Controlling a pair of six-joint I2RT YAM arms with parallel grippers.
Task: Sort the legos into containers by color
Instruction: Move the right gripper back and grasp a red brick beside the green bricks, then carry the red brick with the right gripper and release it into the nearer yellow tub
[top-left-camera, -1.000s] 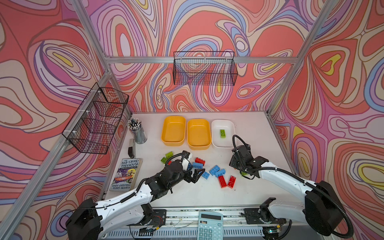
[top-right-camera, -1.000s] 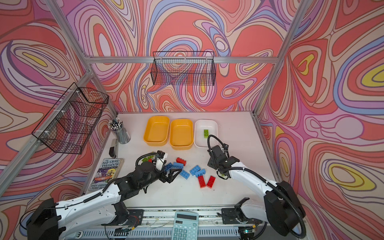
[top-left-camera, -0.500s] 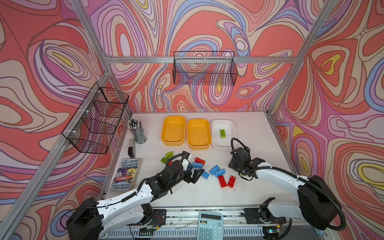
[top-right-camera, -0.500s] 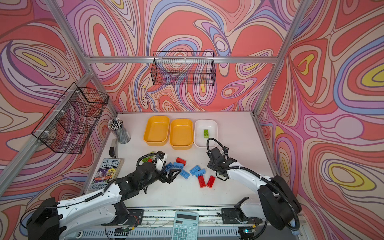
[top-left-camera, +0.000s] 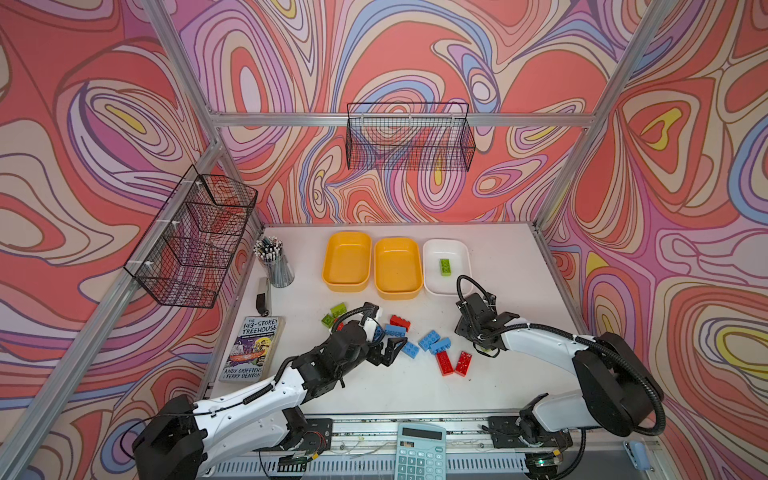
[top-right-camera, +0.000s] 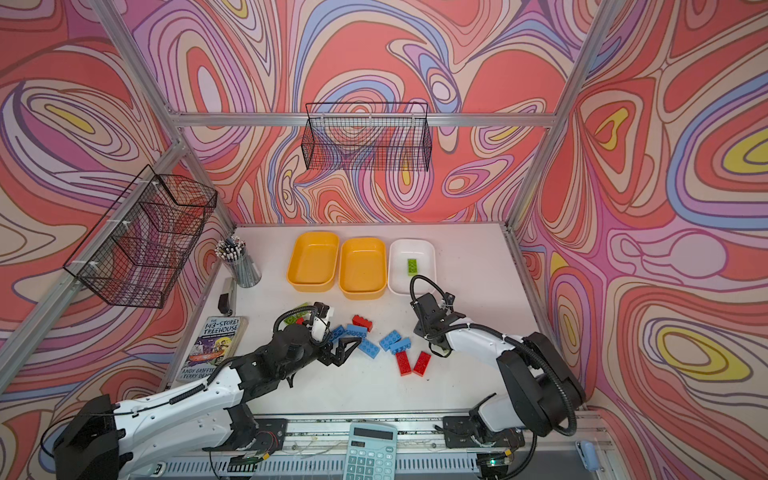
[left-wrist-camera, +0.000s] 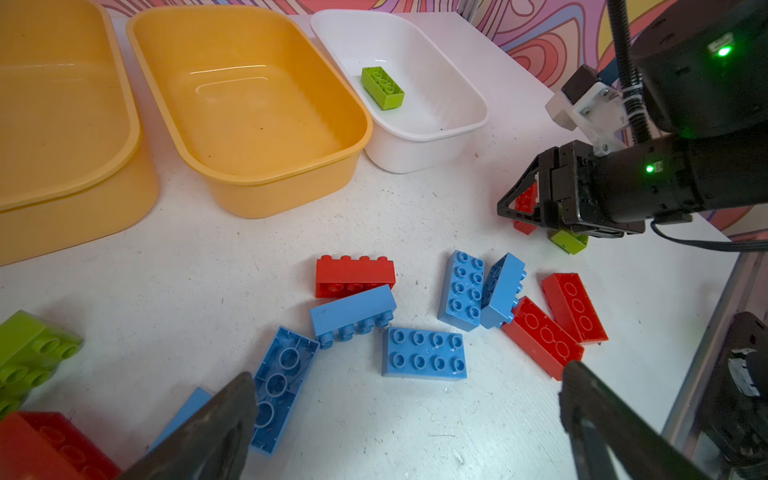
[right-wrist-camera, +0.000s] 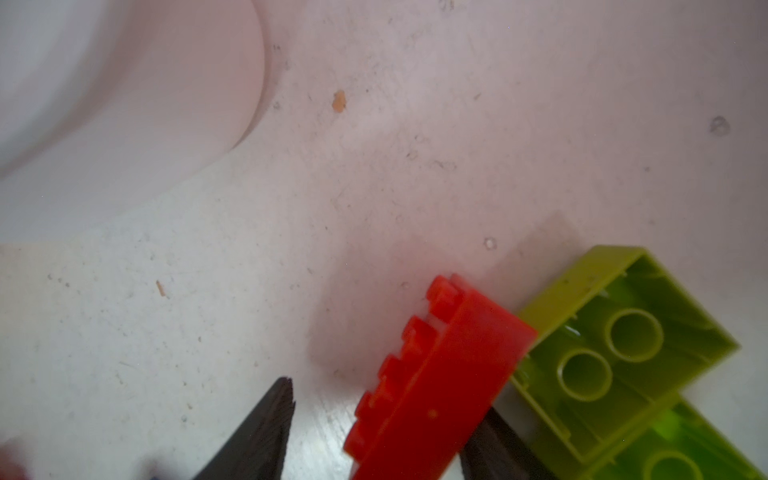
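Straddling a red brick (right-wrist-camera: 449, 357), right gripper (right-wrist-camera: 388, 397) jaws are shown parted only by wrist views; left gripper (left-wrist-camera: 407, 374) jaws are spread wide.

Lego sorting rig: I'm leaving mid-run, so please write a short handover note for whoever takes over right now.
Left pincer: open, empty, by the blue bricks mid-table.
Right pincer: open, straddling a red brick on its side beside an upturned lime brick; no grip yet.
Done: one sorted lime brick lies in the white tray.
The yellow-orange trays are both empty.
Left: all red and blue bricks, plus the loose lime pairs, are on the table.
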